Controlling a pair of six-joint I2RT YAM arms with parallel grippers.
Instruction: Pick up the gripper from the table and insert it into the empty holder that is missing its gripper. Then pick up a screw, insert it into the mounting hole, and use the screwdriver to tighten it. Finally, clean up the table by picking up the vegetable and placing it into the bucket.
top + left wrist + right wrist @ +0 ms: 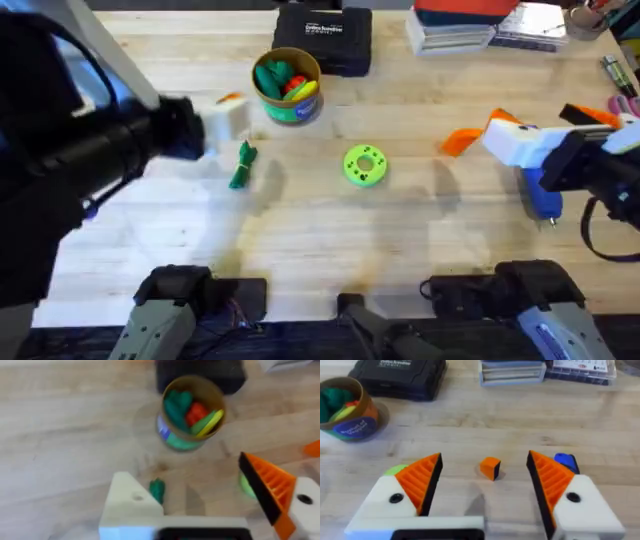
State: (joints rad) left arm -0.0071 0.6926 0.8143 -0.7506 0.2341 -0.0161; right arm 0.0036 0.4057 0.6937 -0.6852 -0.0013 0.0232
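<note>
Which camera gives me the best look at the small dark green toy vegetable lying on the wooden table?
The overhead view: the small dark green toy vegetable shows whole on the table, below and left of the round yellow-green bucket. In the left wrist view it is blurred and partly behind a white finger.

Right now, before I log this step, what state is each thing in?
left gripper: open, empty, above the vegetable
right gripper: open, empty
vegetable: lying on the table, outside the bucket
bucket: upright, toy produce inside
screwdriver: lying on the table, not gripped
</note>
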